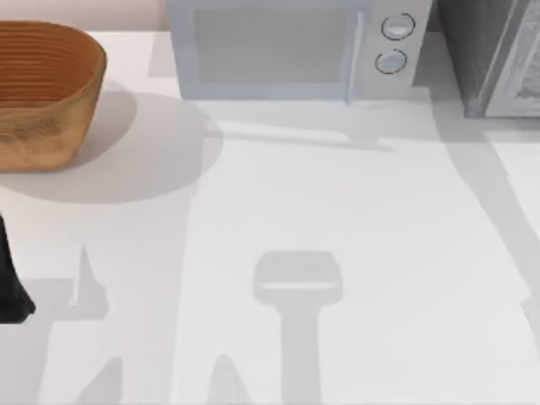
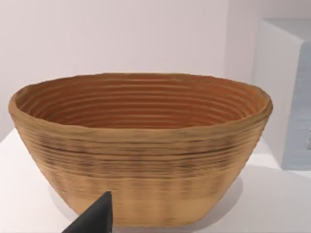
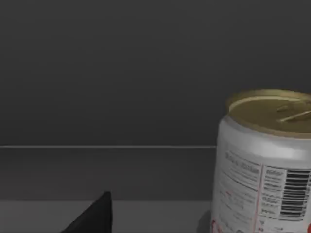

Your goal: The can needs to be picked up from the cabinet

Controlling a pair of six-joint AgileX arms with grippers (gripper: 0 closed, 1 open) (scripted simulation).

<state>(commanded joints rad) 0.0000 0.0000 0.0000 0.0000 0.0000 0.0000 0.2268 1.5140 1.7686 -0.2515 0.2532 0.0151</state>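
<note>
Can [image 3: 265, 162]: seen upright in the right wrist view, gold lid up and barcode facing the camera, standing on a dark shelf inside the cabinet [image 1: 494, 55]; it sits close ahead of the right claw and off to one side of its line, not touching it.
Cabinet: a grey box at the far right corner of the table [image 1: 337, 219] in the top view; its dark interior is what surrounds the can, which is judged to be why the right claw is reaching inside.
Right claw: only one dark fingertip [image 3: 92, 216] is seen, low in the right wrist view; whether the claw is spread or clenched cannot be told. Nothing is seen between it and the can, so no grasp is judged to be made yet.
Next move: the claw is judged to need shifting sideways until the can is centred, then advancing and closing on the can's body.
Risk: the can could be nudged over or pushed deeper if it is met off-centre.
Left claw: one dark fingertip [image 2: 95, 218] is seen, parked just in front of the woven basket [image 2: 141, 145]; its state cannot be told.
Left arm: a dark part [image 1: 10, 283] is seen at the table's left edge.
Microwave [image 1: 291, 46]: set at the back, between basket and cabinet, well apart from both claws.
</note>
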